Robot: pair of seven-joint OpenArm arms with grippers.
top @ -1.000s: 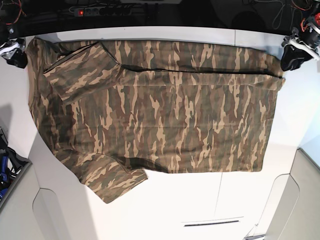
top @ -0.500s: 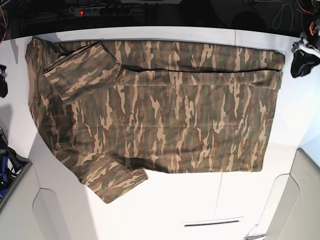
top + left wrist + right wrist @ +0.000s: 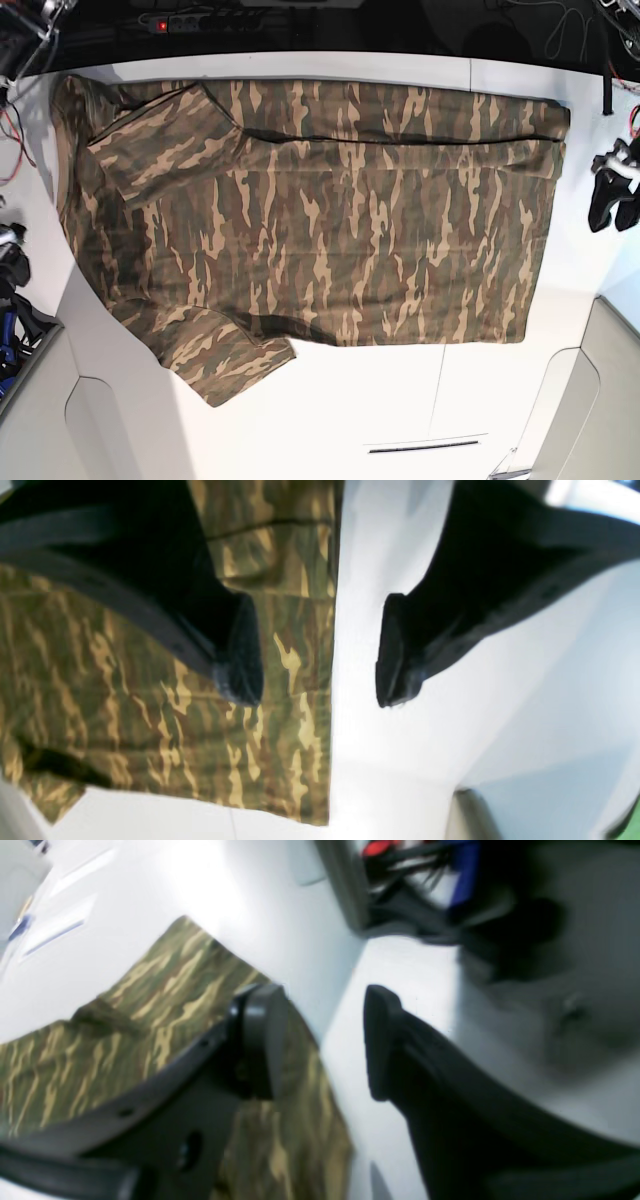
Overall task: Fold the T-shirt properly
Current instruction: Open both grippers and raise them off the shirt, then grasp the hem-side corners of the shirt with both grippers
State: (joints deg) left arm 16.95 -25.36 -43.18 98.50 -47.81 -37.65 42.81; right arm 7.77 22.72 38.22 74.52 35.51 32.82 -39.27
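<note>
on the white table [image 3: 330, 420] the olive, brown and tan camouflage cotton t-shirt [image 3: 320, 220] lies spread flat; the left gripper [image 3: 320, 650] and right gripper [image 3: 320, 1040] hang beside its edges, jaws apart, holding nothing.

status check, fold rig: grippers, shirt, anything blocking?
Left gripper open, empty, at the hem edge. Right gripper open, empty, at the collar end. T-shirt flat on the table, far edge folded in. Nothing blocking.

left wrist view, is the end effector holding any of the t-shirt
No, the left end effector stands open with nothing between its jaws; the T-shirt lies flat below it.
</note>
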